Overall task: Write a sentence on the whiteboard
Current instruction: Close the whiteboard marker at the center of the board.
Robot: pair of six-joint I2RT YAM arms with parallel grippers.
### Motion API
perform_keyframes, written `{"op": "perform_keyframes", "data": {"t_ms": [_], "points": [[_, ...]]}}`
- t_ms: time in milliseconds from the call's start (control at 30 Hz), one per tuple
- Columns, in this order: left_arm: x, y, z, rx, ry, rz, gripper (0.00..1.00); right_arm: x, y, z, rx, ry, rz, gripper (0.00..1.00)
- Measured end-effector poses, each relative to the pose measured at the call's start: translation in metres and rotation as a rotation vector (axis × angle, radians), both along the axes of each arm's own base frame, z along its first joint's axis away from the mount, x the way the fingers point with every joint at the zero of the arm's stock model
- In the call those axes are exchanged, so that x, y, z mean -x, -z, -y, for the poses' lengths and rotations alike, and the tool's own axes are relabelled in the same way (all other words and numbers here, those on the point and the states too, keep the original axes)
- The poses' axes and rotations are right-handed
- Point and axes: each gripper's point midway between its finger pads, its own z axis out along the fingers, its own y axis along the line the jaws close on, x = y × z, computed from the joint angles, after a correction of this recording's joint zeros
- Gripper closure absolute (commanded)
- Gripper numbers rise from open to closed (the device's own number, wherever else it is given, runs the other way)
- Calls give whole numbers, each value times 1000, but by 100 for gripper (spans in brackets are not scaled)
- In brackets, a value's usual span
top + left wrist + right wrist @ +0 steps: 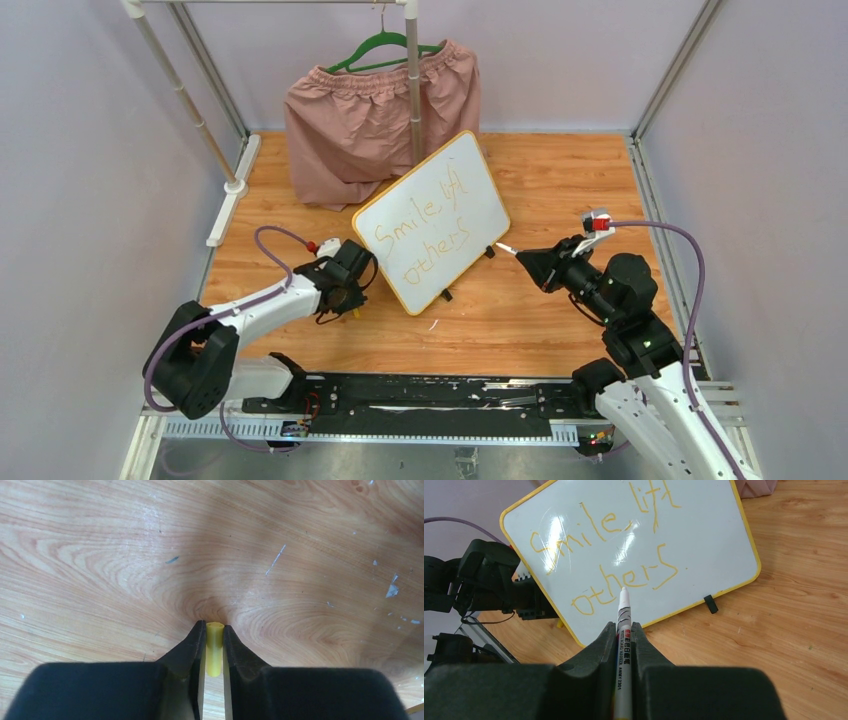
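Left to right. The left gripper (350, 305) (214, 630) points down at the wooden table (560, 180) (125, 555). Its jaws stand narrow, closed on either side of a small yellow cylinder (214, 647) that stands out just past the fingertips, close over the wood.

Just beside this gripper, on its right and ahead of it, stands the whiteboard (470, 180) (704, 540). The board is tilted and rests on its black feet. The sentence (420, 238) (616, 555) runs across it in two orange lines: "Smile" with a few unclear letters after it, then "others".

Beyond the board, farther from both grippers, pink shorts (350, 130) hang on a green hanger (380, 45).

The right gripper (530, 262) (624, 627) is clamped on a white marker (508, 249) (623, 610). The marker's tip points at the board. In the top view the tip lies just off the board's lower right edge, apart from it.
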Motion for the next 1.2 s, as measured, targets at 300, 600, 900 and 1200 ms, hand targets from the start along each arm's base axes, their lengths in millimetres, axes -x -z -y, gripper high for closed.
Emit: {"op": "perform_keyframes", "data": {"t_ms": [300, 600, 900, 1200], "points": [[8, -2, -5, 18, -27, 19, 100, 1, 3, 0, 5, 0, -11, 100], [38, -47, -20, 125, -56, 125, 100, 2, -5, -1, 1, -9, -7, 100], [51, -146, -22, 335, -47, 359, 100, 0, -4, -22, -23, -88, -52, 100], [29, -291, 15, 631, 87, 714, 100, 32, -62, -90, -57, -320, 120, 100]]}}
